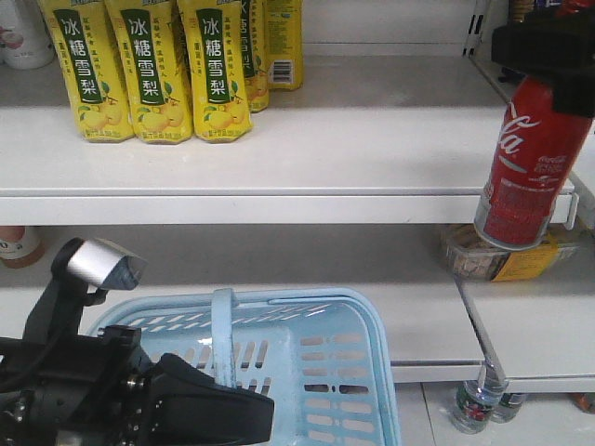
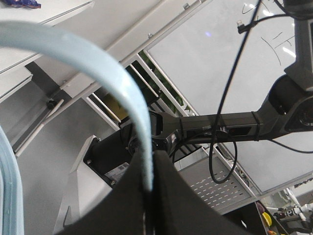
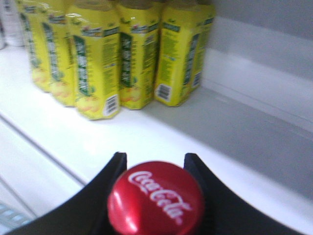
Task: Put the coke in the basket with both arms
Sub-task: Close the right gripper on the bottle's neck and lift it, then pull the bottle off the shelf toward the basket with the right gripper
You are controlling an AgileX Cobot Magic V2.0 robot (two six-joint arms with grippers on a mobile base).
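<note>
The coke (image 1: 532, 172), a slim red bottle with white script, hangs tilted in the air at the right, in front of the upper shelf's edge. My right gripper (image 1: 548, 74) is shut on its neck. In the right wrist view the red cap (image 3: 155, 198) sits between the black fingers (image 3: 117, 169) of that gripper (image 3: 155, 164). The light blue basket (image 1: 339, 372) is at the bottom centre, below and left of the bottle. My left gripper (image 1: 218, 404) is shut on the basket's strap handle (image 1: 221, 334). The strap (image 2: 98, 63) runs between the closed jaws of that gripper (image 2: 151, 191).
Yellow pear-drink bottles (image 1: 149, 74) stand in a row on the white upper shelf (image 1: 279, 200), also seen as yellow bottles (image 3: 98, 73). Packaged snacks (image 1: 507, 260) lie on the lower shelf beneath the coke. Small bottles (image 1: 479, 404) stand on the floor at the right.
</note>
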